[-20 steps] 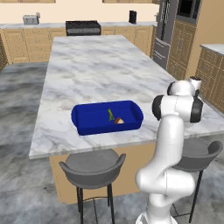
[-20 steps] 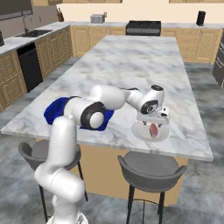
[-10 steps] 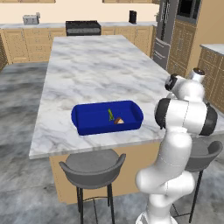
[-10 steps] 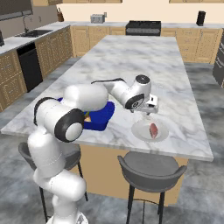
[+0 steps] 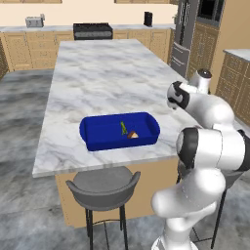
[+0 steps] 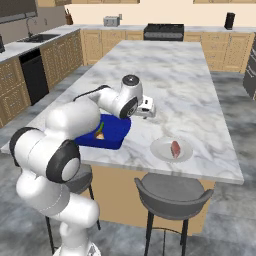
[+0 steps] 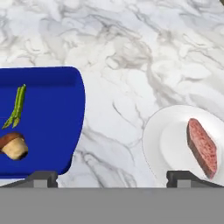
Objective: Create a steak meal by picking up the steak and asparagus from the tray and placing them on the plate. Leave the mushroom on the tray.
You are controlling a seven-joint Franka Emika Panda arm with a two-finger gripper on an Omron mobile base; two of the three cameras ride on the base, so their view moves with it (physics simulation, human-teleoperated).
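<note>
Steak (image 7: 202, 146) is lying on the plate (image 7: 166, 144), toward its right side in the hand view; in the right base view the steak (image 6: 175, 149) and plate (image 6: 159, 149) are sitting on the marble counter (image 6: 170, 85) near its front edge. Tray (image 7: 61, 118) is resting on the counter, apart from the plate with bare marble showing between them. Asparagus (image 7: 15, 106) and mushroom (image 7: 13, 146) are lying inside the tray near each other, the asparagus farther from the camera. In the left base view the tray (image 5: 97, 133) is holding the asparagus (image 5: 123, 128) and the mushroom (image 5: 132, 135) beside it. Gripper (image 6: 149, 107) is hovering above the counter between tray and plate, gripping nothing; its fingertips (image 7: 41, 178) are standing wide apart, one at each lower corner of the hand view
</note>
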